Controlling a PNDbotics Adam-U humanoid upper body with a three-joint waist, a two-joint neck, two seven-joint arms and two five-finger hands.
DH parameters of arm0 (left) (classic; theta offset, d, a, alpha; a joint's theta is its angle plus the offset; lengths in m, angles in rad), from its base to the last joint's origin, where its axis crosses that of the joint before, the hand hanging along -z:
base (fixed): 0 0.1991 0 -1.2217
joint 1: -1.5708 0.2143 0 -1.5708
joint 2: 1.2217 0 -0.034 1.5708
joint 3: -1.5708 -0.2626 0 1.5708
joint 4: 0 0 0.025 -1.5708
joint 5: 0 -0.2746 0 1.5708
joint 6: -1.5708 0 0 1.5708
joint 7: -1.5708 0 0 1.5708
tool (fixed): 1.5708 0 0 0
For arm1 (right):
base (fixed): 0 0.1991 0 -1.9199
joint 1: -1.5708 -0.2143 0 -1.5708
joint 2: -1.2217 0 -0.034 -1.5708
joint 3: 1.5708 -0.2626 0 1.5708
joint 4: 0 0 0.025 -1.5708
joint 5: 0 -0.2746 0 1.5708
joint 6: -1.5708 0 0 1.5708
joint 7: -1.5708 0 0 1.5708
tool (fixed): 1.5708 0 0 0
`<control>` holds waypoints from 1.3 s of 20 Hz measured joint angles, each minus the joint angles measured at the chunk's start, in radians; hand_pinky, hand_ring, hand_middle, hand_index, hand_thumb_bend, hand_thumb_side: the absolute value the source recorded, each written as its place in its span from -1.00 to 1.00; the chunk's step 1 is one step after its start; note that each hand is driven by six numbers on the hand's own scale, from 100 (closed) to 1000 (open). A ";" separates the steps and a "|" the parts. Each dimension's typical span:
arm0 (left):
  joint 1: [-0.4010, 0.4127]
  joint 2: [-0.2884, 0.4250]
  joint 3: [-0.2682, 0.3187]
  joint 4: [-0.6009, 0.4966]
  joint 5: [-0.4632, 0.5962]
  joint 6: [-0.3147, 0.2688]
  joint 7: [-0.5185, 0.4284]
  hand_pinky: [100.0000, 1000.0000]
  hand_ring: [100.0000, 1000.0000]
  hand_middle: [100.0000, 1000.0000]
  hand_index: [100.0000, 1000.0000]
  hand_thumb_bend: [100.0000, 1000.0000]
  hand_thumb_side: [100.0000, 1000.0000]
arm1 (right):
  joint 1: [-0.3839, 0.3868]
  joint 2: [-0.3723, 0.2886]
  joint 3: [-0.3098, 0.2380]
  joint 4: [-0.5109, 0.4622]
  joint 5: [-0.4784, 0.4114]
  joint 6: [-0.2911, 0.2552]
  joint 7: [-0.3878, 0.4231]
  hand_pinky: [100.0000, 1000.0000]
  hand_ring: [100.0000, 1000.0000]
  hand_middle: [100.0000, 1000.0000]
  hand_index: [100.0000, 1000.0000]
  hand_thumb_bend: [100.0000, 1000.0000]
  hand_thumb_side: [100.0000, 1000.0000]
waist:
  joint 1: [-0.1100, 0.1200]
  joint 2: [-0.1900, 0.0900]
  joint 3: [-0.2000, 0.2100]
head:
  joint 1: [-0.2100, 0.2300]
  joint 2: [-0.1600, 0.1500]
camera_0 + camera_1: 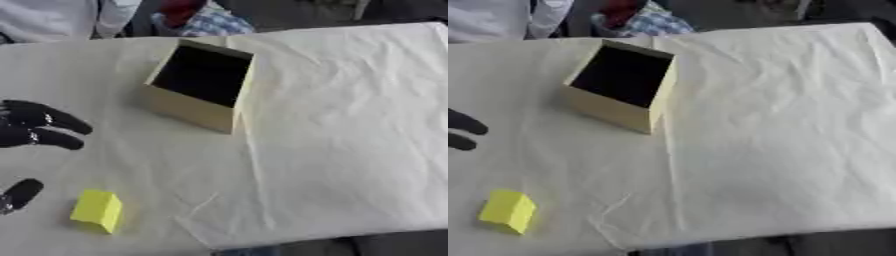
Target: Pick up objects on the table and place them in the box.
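On the table (350,125), which is draped in a creased white cloth (341,165), stands an open-topped box (199,86) with pale cardboard walls and a dark interior. The box sits upright toward the far edge, left of the surface's midline, turned so that one corner faces the near edge. Nothing can be made out inside its dark opening.

Near the near left corner of the surface lies a small yellow block (98,210), resting on the cloth, well apart from the box and touching nothing else. It shows a darker top face and a brighter side.

At the left edge of the surface, between the box and the block in depth, the robot's left hand (35,131) enters the view. It is black; its fingers (61,122) extend toward the middle of the table, spread and only slightly bent, with nothing held. A further dark rounded part, apparently the thumb (21,192), shows lower at the same edge, just left of the yellow block but not touching it. In the right eye view only the fingertips (464,131) of this hand appear at the left border.

The right hand appears in neither view.

Long folds run through the cloth from the box toward the near edge.
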 measured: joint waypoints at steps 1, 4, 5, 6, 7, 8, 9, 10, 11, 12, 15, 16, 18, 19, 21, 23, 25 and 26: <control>-0.004 0.000 -0.006 0.000 -0.013 0.010 -0.004 0.73 0.82 0.79 0.84 -1.00 0.88 | 0.000 0.000 0.000 0.000 0.000 0.000 0.000 0.11 0.26 -0.08 0.32 -1.00 0.73 | 0.001 0.000 -0.001 | 0.000 0.000; -0.017 0.000 -0.029 0.000 -0.047 0.037 -0.018 0.72 0.81 0.80 0.93 -1.00 1.00 | -0.001 0.000 0.001 0.000 0.000 -0.001 0.001 0.11 0.26 -0.08 0.32 -1.00 0.73 | 0.002 0.000 -0.004 | 0.000 0.000; -0.018 0.000 -0.037 0.000 -0.055 0.045 -0.023 0.71 0.80 0.80 0.94 -1.00 0.88 | -0.001 0.000 0.002 0.000 0.000 -0.001 0.001 0.11 0.26 -0.08 0.32 -1.00 0.73 | 0.002 0.000 -0.004 | 0.001 0.000; -0.019 0.000 -0.046 0.000 -0.062 0.052 -0.028 0.70 0.80 0.80 0.96 -1.00 0.70 | -0.001 0.000 0.003 0.000 -0.001 -0.001 0.002 0.11 0.26 -0.08 0.32 -1.00 0.73 | 0.002 0.000 -0.004 | 0.001 0.000; -0.020 0.000 -0.055 0.000 -0.066 0.060 -0.034 0.70 0.80 0.80 0.96 -1.00 0.48 | -0.001 0.000 0.004 0.000 -0.001 -0.001 0.002 0.11 0.26 -0.08 0.32 -1.00 0.74 | 0.002 0.000 -0.005 | 0.002 0.000; -0.022 0.000 -0.065 0.000 -0.067 0.067 -0.041 0.70 0.80 0.81 0.98 -1.00 0.54 | -0.002 0.000 0.005 0.000 -0.001 -0.001 0.002 0.11 0.26 -0.08 0.32 -1.00 0.74 | 0.002 0.000 -0.006 | 0.002 0.000; -0.024 0.000 -0.074 0.000 -0.067 0.075 -0.050 0.71 0.80 0.81 0.99 -1.00 0.64 | -0.002 0.000 0.005 0.000 -0.002 -0.001 0.002 0.11 0.26 -0.08 0.32 -1.00 0.74 | 0.003 0.000 -0.006 | 0.003 0.000; -0.025 0.000 -0.083 0.000 -0.066 0.081 -0.061 0.71 0.80 0.81 1.00 -1.00 0.73 | -0.004 0.000 0.005 0.000 -0.003 -0.001 0.002 0.11 0.26 -0.08 0.32 -1.00 0.74 | 0.003 0.000 -0.008 | 0.003 0.000; -0.026 0.000 -0.090 0.000 -0.065 0.087 -0.073 0.74 0.82 0.81 1.00 -1.00 1.00 | -0.004 0.000 0.005 0.000 -0.004 -0.001 0.003 0.11 0.26 -0.08 0.32 -1.00 0.74 | 0.003 0.000 -0.008 | 0.003 0.000; -0.027 0.000 -0.093 0.000 -0.065 0.093 -0.080 0.74 0.82 0.80 1.00 -1.00 1.00 | -0.004 0.000 0.005 0.000 -0.005 -0.001 0.004 0.11 0.26 -0.08 0.32 -1.00 0.74 | 0.003 0.000 -0.008 | 0.002 0.000; -0.034 0.000 -0.098 0.000 -0.075 0.107 -0.086 0.74 0.82 0.80 0.99 -1.00 1.00 | -0.004 0.000 0.005 0.000 -0.007 0.000 0.004 0.11 0.25 -0.08 0.32 -1.00 0.74 | 0.004 0.001 -0.008 | 0.000 0.000; -0.034 0.000 -0.099 0.000 -0.082 0.111 -0.085 0.74 0.82 0.81 0.99 -1.00 1.00 | -0.004 0.000 0.005 0.000 -0.007 0.000 0.004 0.11 0.25 -0.08 0.32 -1.00 0.74 | 0.004 0.001 -0.009 | 0.000 0.000; -0.034 0.000 -0.108 0.000 -0.098 0.117 -0.083 0.74 0.82 0.81 0.99 -1.00 1.00 | -0.004 0.000 0.005 0.000 -0.008 0.000 0.004 0.11 0.25 -0.08 0.32 -1.00 0.74 | 0.006 0.003 -0.009 | -0.001 0.000; -0.033 0.000 -0.113 0.000 -0.106 0.119 -0.083 0.73 0.81 0.81 1.00 -1.00 1.00 | -0.004 0.000 0.005 0.000 -0.008 0.000 0.005 0.11 0.25 -0.08 0.32 -1.00 0.74 | 0.006 0.004 -0.009 | -0.001 0.000; -0.031 0.000 -0.124 0.000 -0.120 0.127 -0.088 0.73 0.81 0.82 1.00 -1.00 0.77 | -0.004 0.000 0.006 0.000 -0.008 0.000 0.005 0.10 0.25 -0.08 0.32 -1.00 0.75 | 0.007 0.004 -0.010 | -0.001 0.000; -0.020 0.000 -0.137 0.000 -0.132 0.141 -0.098 0.73 0.81 0.82 1.00 -1.00 0.53 | -0.005 0.000 0.006 0.000 -0.008 0.000 0.005 0.10 0.25 -0.08 0.32 -1.00 0.75 | 0.009 0.005 -0.011 | -0.001 0.000; -0.008 0.000 -0.149 0.000 -0.142 0.156 -0.113 0.74 0.81 0.82 1.00 -1.00 1.00 | -0.005 0.000 0.006 0.000 -0.008 0.000 0.005 0.10 0.25 -0.08 0.32 -1.00 0.75 | 0.009 0.006 -0.013 | -0.001 0.000; -0.003 0.000 -0.154 0.000 -0.148 0.163 -0.120 0.74 0.81 0.81 1.00 -0.90 1.00 | -0.005 0.000 0.006 0.000 -0.008 0.000 0.005 0.10 0.25 -0.08 0.32 -1.00 0.75 | 0.009 0.006 -0.014 | -0.001 0.000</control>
